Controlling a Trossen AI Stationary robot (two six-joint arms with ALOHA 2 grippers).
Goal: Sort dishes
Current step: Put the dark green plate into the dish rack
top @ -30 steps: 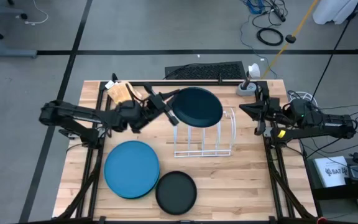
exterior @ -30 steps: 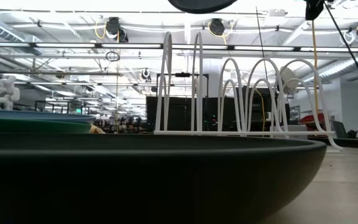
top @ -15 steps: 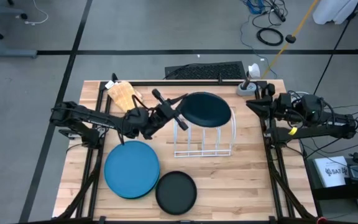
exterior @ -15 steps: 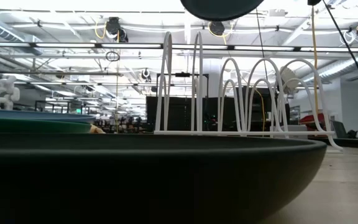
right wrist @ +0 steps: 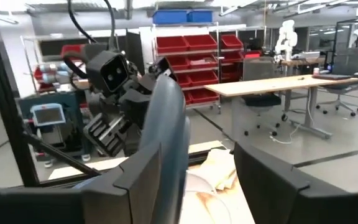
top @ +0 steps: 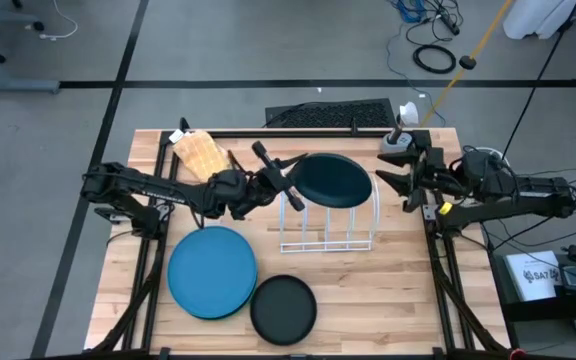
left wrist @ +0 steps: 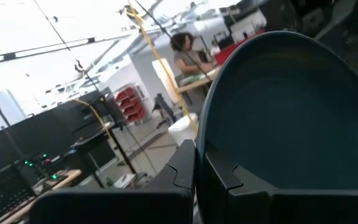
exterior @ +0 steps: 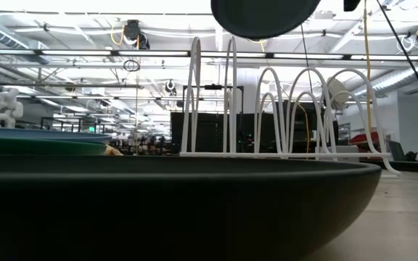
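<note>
High view: my left end effector (top: 286, 184), pinching the dark teal plate (top: 334, 180), has carried it over the white rack (top: 328, 222), probably ready to slot; my right end effector (top: 392, 178), spread, waits at right.

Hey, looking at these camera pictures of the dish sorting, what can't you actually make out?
- Green plate: only a sliver of its edge in the low view; in the high view the blue plate covers it.
- Whether the teal plate is above a rack slot: the plate covers the wires from above.
- Black plate: fills the low view's foreground, blocking the tabletop.
</note>
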